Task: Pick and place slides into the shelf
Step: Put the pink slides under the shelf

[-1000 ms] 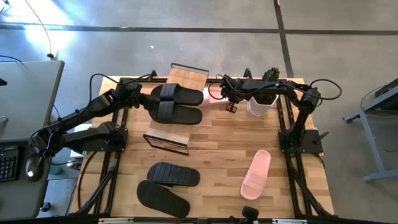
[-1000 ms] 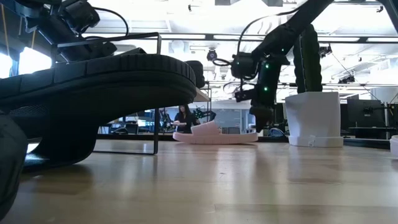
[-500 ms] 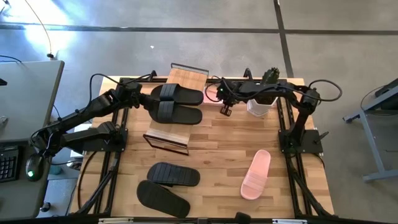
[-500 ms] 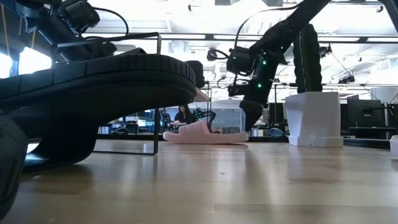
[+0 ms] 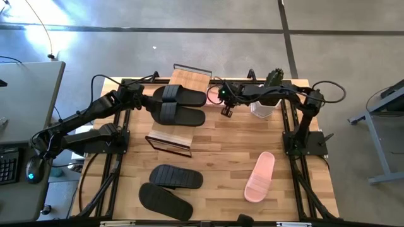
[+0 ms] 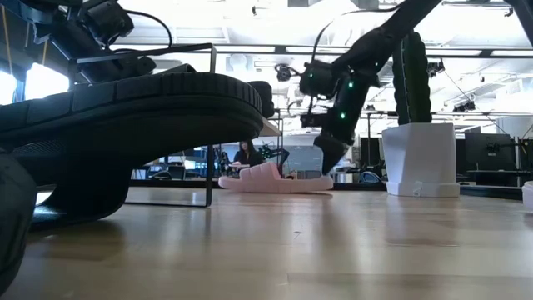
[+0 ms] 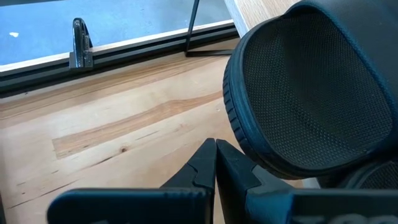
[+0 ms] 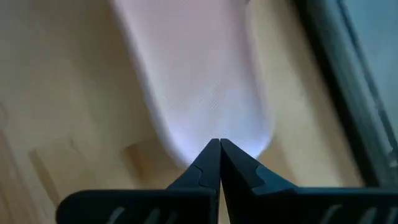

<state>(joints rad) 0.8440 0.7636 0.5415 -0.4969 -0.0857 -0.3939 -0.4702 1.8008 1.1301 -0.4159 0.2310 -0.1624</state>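
- The right gripper (image 5: 226,112) is hanging over the far side of the table (image 5: 227,151), fingers (image 8: 208,163) pressed together and holding nothing; its tips are pointing at the end of a pink slide (image 8: 199,81) lying beside the shelf (image 5: 180,107).
- The left gripper (image 7: 216,149) is sitting by the shelf's left edge, also closed and empty, next to a black slide (image 7: 311,93).
- Two black slides (image 5: 177,104) are lying on the shelf; two more (image 5: 169,188) are resting at the near left; a second pink slide (image 5: 259,176) is lying near right.
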